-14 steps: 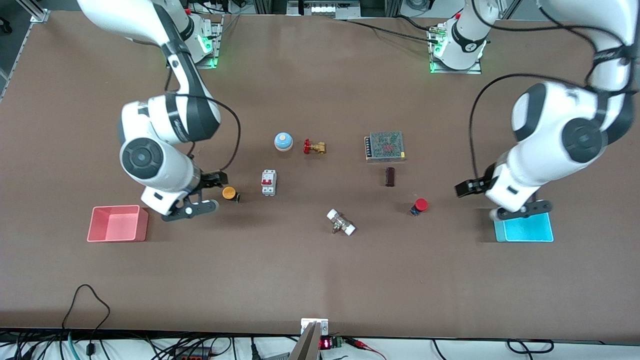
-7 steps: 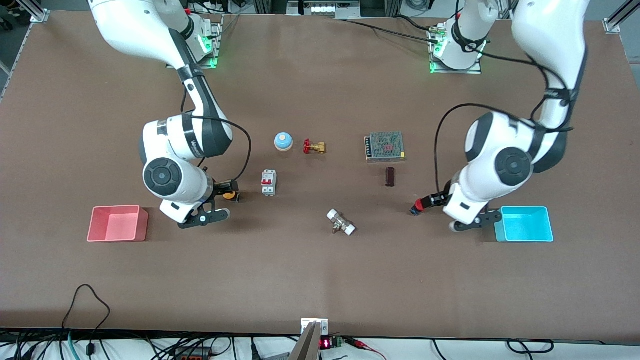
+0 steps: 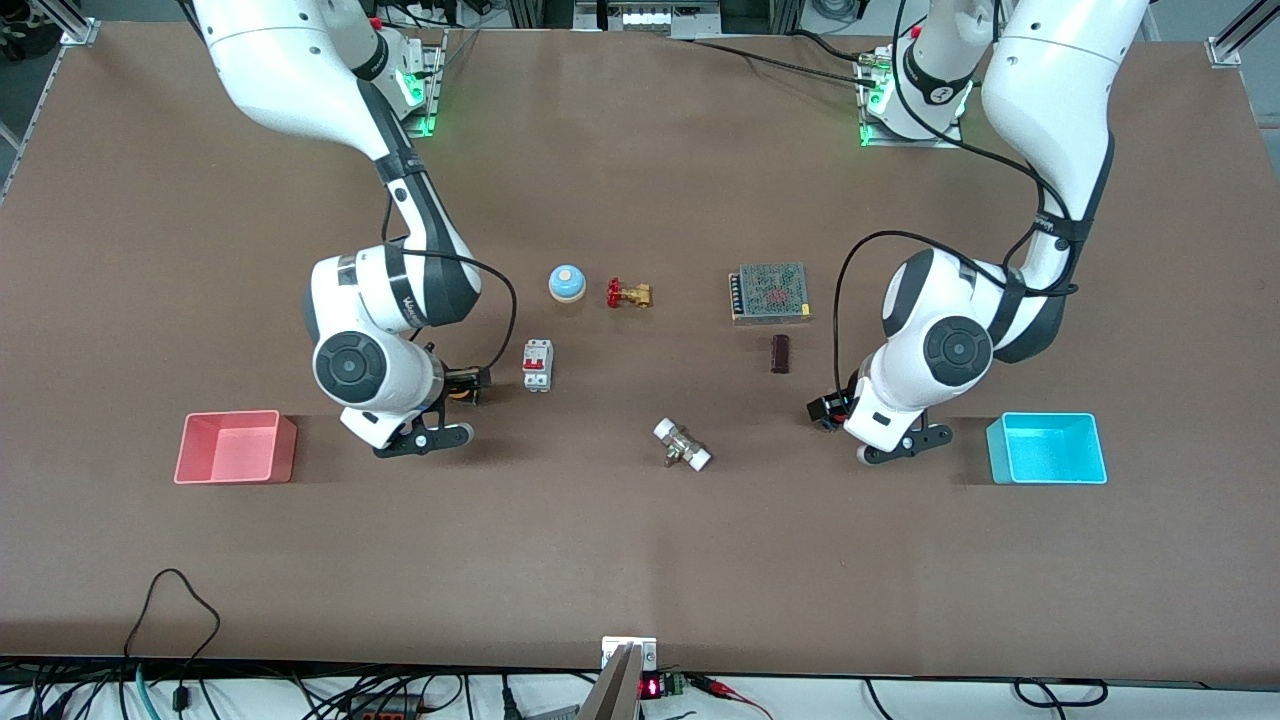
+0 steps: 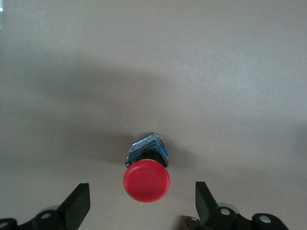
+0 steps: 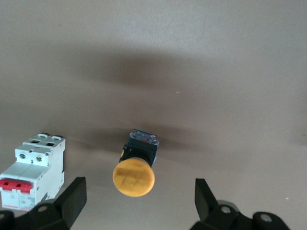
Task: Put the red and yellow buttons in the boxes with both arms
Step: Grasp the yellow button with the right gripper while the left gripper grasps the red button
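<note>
The red button (image 4: 146,181) stands upright on the table, its dark body under the cap. My left gripper (image 4: 142,203) is open, its fingers apart above the cap and not touching it. In the front view the left gripper (image 3: 828,408) covers this button. The yellow button (image 5: 134,178) stands the same way below the open fingers of my right gripper (image 5: 140,199), untouched. In the front view the right gripper (image 3: 465,385) covers it. The pink-red box (image 3: 235,447) stands at the right arm's end, the cyan box (image 3: 1047,448) at the left arm's end. Both are empty.
A white circuit breaker (image 3: 537,365) stands close beside the right gripper and shows in the right wrist view (image 5: 33,167). A blue bell (image 3: 566,283), a red-handled brass valve (image 3: 628,294), a mesh-topped power supply (image 3: 769,292), a dark block (image 3: 780,353) and a white-ended fitting (image 3: 682,444) lie mid-table.
Both arms have swung from beside their boxes toward the table's middle. The right gripper now hovers above the yellow button and the left gripper now hovers above the red button.
</note>
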You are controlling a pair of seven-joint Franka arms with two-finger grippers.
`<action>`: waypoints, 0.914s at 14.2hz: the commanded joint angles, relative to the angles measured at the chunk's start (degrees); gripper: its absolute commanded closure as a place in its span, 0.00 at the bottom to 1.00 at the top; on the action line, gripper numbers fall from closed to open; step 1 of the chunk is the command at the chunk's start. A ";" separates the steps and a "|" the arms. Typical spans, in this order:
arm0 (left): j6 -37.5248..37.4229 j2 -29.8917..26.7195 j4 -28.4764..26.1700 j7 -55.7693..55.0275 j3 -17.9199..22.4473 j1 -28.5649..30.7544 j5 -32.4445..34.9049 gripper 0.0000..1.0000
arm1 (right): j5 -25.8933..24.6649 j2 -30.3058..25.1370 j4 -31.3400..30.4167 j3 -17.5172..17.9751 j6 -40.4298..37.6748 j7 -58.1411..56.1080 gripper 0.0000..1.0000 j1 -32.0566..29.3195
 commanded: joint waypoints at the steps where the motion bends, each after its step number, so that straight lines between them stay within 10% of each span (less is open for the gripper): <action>1: 0.86 -0.01 -0.59 -1.05 0.40 -0.57 1.01 0.14 | 0.86 1.32 0.26 -0.40 0.29 1.95 0.00 1.23; 7: 0.86 -0.01 -0.33 -1.31 0.40 -0.48 0.92 0.58 | 0.77 1.67 -1.06 -0.48 0.29 2.13 0.00 1.41; 11: 0.77 -0.27 0.02 -1.40 0.58 -0.31 0.92 0.70 | 0.77 2.11 -1.15 -0.48 0.38 2.13 0.05 0.97; 13: 0.07 -0.88 0.28 -1.05 0.67 0.22 0.92 0.71 | 0.77 2.11 -1.06 -0.48 0.55 2.22 0.24 0.97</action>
